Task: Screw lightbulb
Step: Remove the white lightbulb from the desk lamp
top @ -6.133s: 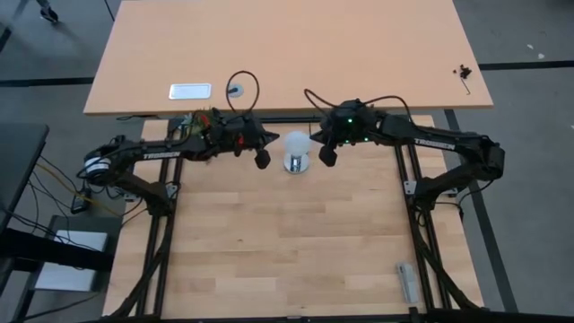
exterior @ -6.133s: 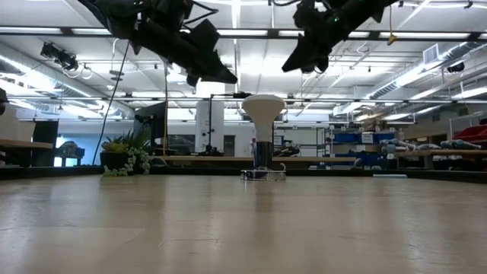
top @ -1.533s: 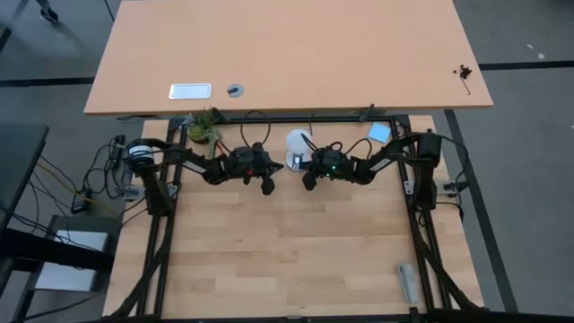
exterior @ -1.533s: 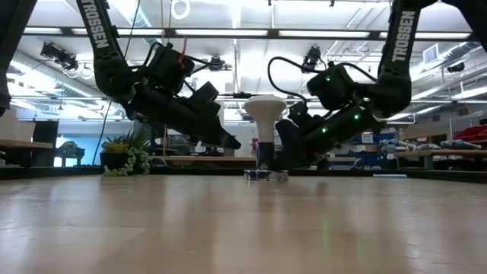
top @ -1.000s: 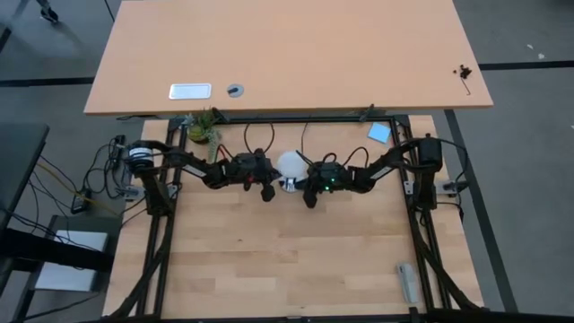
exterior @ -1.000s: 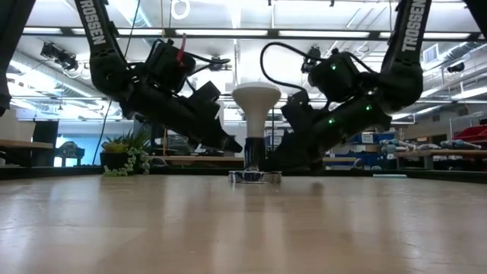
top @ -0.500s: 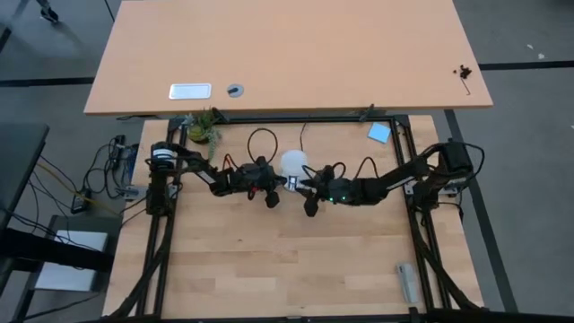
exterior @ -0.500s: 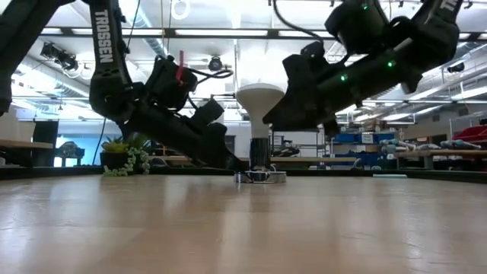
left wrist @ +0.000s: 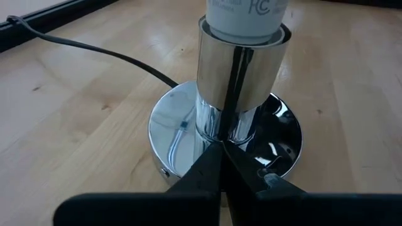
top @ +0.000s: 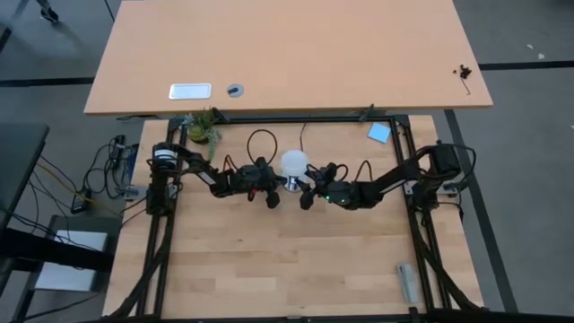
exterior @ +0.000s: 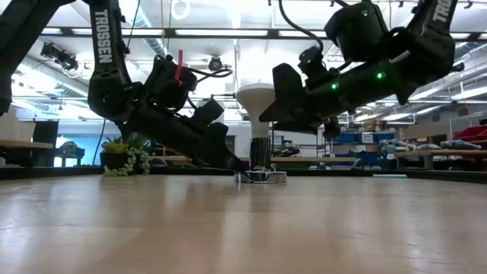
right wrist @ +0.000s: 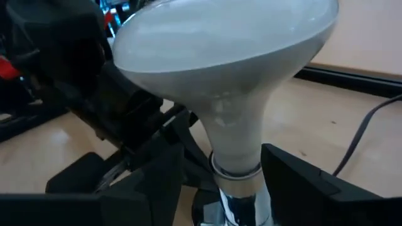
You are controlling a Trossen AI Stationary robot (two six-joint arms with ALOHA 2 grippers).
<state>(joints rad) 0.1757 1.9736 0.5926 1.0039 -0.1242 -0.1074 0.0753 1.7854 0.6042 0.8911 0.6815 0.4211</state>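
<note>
On the wooden worktop (top: 269, 260), near its far edge and between the two arms, the lightbulb (top: 294, 162) is seen standing up straight. Its round white top is up, and its thin end is sat down in a shiny socket (left wrist: 242, 69). The socket is held up by a round silver base (left wrist: 176, 125), and a black cord (left wrist: 94, 53) is seen running away from it across the wood. The left tool (left wrist: 221, 143) is kept low by the worktop. Its fingers are shut tight with nothing between them, and their tip is pushed up against the bottom of the shiny stem. The right tool (right wrist: 226, 188) has just been changed. A second ago it was squeezed nearly shut down low by the socket. Now it has been lifted up beside the bulb's thin neck and its fingers (right wrist: 295, 182) have been spread apart, one on each side of the neck. No touch on the glass can be seen, so the bulb is not gripped by it right now. It looks like the grip has been let go between turns, so another twist may be wanted. How far in the bulb has been screwed cannot be told, because the thread is hidden inside the socket.
</note>
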